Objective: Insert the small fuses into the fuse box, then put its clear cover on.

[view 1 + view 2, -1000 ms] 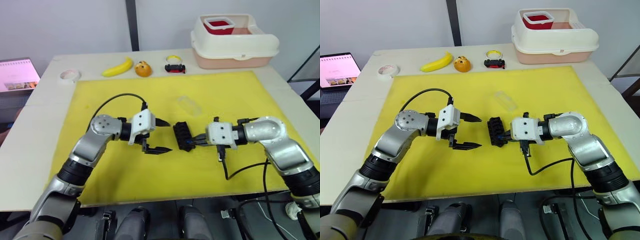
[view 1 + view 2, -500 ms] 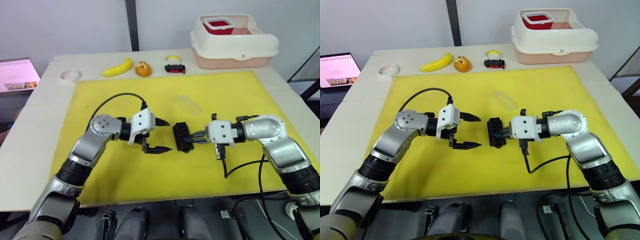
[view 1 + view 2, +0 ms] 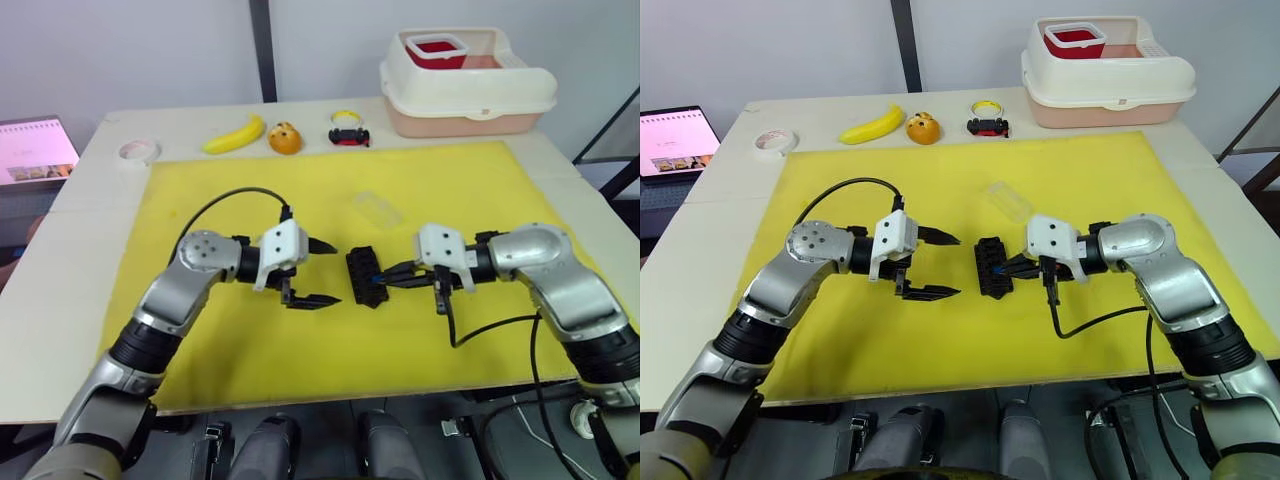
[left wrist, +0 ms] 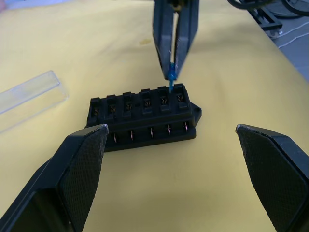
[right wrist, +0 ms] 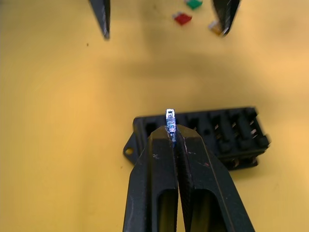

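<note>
Now right gripper (image 5: 172, 126) pinches blue fuse (image 5: 170, 117) over fuse box (image 4: 144, 117).

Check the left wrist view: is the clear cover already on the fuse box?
No. The clear cover lies on the mat beside the fuse box.

My arms are silver metal with round joints; white blocks carry each black two-fingered tool (image 3: 312, 271), fed by black cables.

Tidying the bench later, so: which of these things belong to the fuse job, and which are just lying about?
Job: fuse box; blue fuse pinched in right gripper; red, green and yellowish fuses; clear cover.
Lying about: banana, tape roll, cream bin.
</note>
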Controlling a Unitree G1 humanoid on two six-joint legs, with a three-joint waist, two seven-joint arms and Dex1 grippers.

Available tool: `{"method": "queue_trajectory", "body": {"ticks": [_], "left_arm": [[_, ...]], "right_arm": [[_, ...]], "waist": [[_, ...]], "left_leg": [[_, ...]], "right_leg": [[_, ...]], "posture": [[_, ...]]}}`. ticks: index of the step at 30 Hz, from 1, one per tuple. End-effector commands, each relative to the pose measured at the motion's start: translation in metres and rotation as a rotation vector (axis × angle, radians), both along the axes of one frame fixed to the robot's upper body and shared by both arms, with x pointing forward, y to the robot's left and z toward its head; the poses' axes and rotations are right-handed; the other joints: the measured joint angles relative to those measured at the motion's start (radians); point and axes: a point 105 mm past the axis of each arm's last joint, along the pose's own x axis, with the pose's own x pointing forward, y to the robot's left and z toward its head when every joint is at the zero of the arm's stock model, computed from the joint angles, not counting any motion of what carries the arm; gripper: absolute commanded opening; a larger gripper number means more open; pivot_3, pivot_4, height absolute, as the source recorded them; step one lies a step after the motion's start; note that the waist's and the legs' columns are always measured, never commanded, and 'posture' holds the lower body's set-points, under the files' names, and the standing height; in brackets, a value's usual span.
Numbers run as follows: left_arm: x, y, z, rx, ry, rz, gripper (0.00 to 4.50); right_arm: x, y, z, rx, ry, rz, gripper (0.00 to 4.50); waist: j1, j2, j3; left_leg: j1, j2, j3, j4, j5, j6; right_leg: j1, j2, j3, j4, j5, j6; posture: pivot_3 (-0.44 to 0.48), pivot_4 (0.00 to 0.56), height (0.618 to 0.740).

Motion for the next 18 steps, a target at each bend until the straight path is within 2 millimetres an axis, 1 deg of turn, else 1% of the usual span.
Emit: {"method": "queue_trajectory", "body": {"ticks": [1, 8, 12, 18], "left_arm": [[-0.0045, -0.0016, 0.0064, -0.011, -0.044, -0.023, 4.50], [-0.0047, -0.0010, 0.0033, -0.012, -0.047, -0.022, 4.50], [-0.0044, -0.0001, 0.0025, -0.014, -0.048, -0.017, 4.50], [-0.0042, 0.0005, 0.0018, -0.014, -0.049, -0.014, 4.50]], "right_arm": [[-0.0055, 0.0067, 0.0075, 0.009, 0.014, 0.043, 0.06], [-0.0045, 0.0047, -0.0011, -0.040, 0.041, 0.039, 0.06], [0.0006, 0.0087, 0.0003, -0.039, 0.020, 0.029, 0.06], [0.0013, 0.0050, -0.0025, -0.066, 0.015, 0.034, 0.06]], "waist": [[0.001, 0.000, 0.000], [-0.001, 0.000, 0.000], [-0.002, 0.000, 0.000], [0.000, 0.000, 0.000]], "left_leg": [[0.000, 0.000, 0.000, 0.000, 0.000, 0.000], [0.000, 0.000, 0.000, 0.000, 0.000, 0.000], [0.000, 0.000, 0.000, 0.000, 0.000, 0.000], [0.000, 0.000, 0.000, 0.000, 0.000, 0.000]], "right_leg": [[0.000, 0.000, 0.000, 0.000, 0.000, 0.000], [0.000, 0.000, 0.000, 0.000, 0.000, 0.000], [0.000, 0.000, 0.000, 0.000, 0.000, 0.000], [0.000, 0.000, 0.000, 0.000, 0.000, 0.000]], "posture": [[0.000, 0.150, 0.740], [0.000, 0.150, 0.740], [0.000, 0.150, 0.740], [0.000, 0.150, 0.740]]}}
